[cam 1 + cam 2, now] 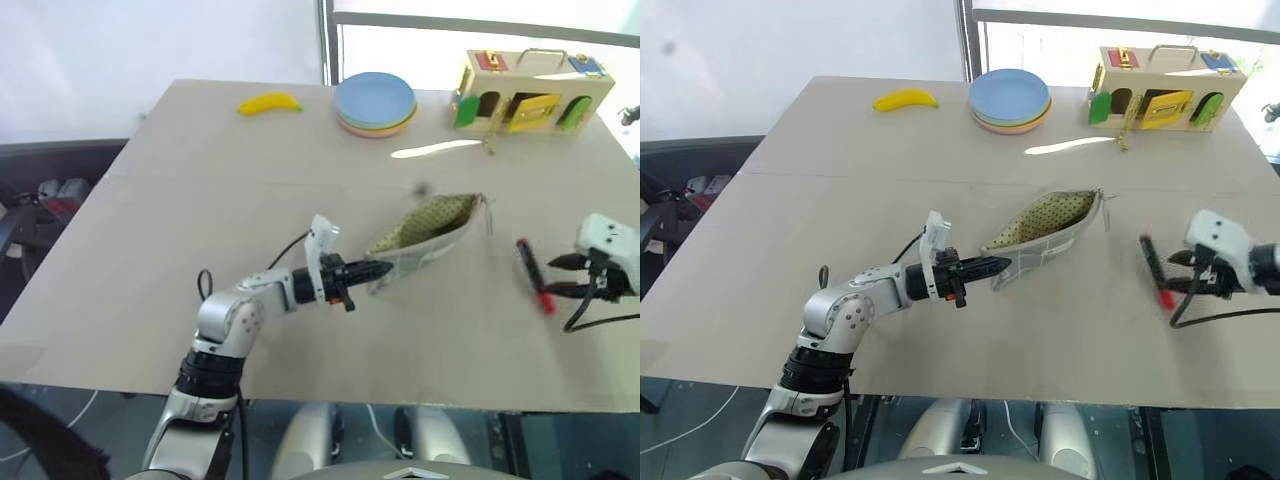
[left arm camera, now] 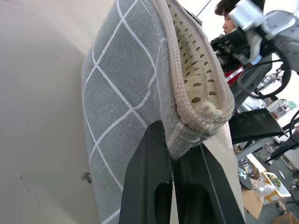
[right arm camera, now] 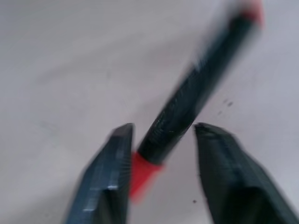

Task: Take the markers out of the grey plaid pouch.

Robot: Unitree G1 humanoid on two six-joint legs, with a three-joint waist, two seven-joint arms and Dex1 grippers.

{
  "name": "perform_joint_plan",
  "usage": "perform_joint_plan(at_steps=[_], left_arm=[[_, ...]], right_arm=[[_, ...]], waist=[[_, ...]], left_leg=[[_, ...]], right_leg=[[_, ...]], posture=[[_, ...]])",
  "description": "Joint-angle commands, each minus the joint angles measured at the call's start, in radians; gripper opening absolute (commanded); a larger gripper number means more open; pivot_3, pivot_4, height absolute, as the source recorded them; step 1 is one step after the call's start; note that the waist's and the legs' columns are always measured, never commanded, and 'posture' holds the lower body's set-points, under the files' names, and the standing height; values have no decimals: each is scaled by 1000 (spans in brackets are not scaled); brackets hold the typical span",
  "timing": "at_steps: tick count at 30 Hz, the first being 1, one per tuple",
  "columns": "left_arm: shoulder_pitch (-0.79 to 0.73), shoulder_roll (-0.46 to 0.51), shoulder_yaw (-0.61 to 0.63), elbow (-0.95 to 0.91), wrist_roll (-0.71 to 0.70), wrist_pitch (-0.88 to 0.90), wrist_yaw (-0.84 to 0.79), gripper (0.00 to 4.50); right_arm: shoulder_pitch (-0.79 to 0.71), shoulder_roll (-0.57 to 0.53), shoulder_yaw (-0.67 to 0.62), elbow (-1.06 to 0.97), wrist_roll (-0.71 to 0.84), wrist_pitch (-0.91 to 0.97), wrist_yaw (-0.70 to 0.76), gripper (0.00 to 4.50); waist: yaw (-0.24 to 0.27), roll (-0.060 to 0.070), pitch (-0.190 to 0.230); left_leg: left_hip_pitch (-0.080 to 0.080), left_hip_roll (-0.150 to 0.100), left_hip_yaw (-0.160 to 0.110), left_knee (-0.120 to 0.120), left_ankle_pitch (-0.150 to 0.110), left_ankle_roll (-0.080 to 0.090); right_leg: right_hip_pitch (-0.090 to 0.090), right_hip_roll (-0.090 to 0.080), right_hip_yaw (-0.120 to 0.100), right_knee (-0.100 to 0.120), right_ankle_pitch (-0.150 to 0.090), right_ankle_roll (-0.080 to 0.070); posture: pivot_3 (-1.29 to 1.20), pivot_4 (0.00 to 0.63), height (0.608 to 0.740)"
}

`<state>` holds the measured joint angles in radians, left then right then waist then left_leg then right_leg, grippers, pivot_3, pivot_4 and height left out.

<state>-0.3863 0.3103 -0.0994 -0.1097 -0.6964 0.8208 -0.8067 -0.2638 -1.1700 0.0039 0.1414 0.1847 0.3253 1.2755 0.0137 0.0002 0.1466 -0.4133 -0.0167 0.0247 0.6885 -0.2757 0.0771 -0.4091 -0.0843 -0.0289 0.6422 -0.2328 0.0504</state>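
Observation:
The grey plaid pouch (image 1: 425, 232) lies mid-table with its mouth open and its dotted olive lining showing. My left gripper (image 1: 385, 268) is shut on the pouch's near corner; in the left wrist view the two fingers (image 2: 149, 177) pinch the seam of the pouch (image 2: 126, 93). To the right, a black marker with a red end (image 1: 533, 275) is low over the table. My right gripper (image 1: 553, 277) is beside it, open. In the right wrist view the marker (image 3: 187, 107) sits between the spread fingers (image 3: 114, 163), blurred and apart from both.
At the far side of the table are a yellow banana (image 1: 269, 102), a stack of coloured plates (image 1: 375, 102) and a wooden latch box (image 1: 530, 90). The table's right edge is well beyond my right gripper. A person (image 2: 229, 14) is beyond the table.

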Motion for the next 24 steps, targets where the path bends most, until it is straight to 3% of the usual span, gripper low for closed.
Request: perform_joint_plan(at_steps=[1, 3, 7, 11, 15, 24], left_arm=[[1, 4, -10, -27, 9, -19, -15, 0], [1, 6, -11, -25, 12, -21, -19, 0], [5, 12, -15, -25, 14, -25, -27, 0], [9, 15, -28, -23, 21, -36, -35, 0], [6, 12, -33, -14, 29, -48, -36, 0], [10, 5, -48, 0, 51, -68, -48, 0]], right_arm=[[-16, -10, 15, 44, -86, -88, -46, 3525], [-28, -18, -10, 23, -63, -64, -34, 4430], [-77, -16, -71, -64, 9, -1, -29, 4475], [-224, 40, -101, -210, 133, 90, -34, 4475], [-347, 107, -24, -254, 133, 46, -12, 4475], [-432, 232, 129, -215, 42, -117, 34, 417]], waist=[[2, 0, 0], [2, 0, 0], [-1, 1, 0], [-4, 1, 1], [6, 0, 1], [-1, 0, 1]], left_leg=[[0, 0, 0, 0, 0, 0], [0, -1, 0, 0, 0, 0], [0, 0, 0, 0, 0, 0], [1, 1, 0, 0, 1, -1], [0, 2, -2, 0, 1, -2], [-1, -1, -2, 0, 1, -1]], right_leg=[[0, 0, 0, 0, 0, 0], [0, 0, 0, 0, 0, 0], [0, 0, 0, 0, 0, 0], [0, 2, 1, 0, 0, 0], [0, 3, -1, 0, 0, 0], [0, 0, -1, -1, 0, 0]], posture=[[0, 150, 740], [0, 150, 740], [0, 150, 740], [0, 150, 740], [0, 150, 740], [0, 150, 740]])
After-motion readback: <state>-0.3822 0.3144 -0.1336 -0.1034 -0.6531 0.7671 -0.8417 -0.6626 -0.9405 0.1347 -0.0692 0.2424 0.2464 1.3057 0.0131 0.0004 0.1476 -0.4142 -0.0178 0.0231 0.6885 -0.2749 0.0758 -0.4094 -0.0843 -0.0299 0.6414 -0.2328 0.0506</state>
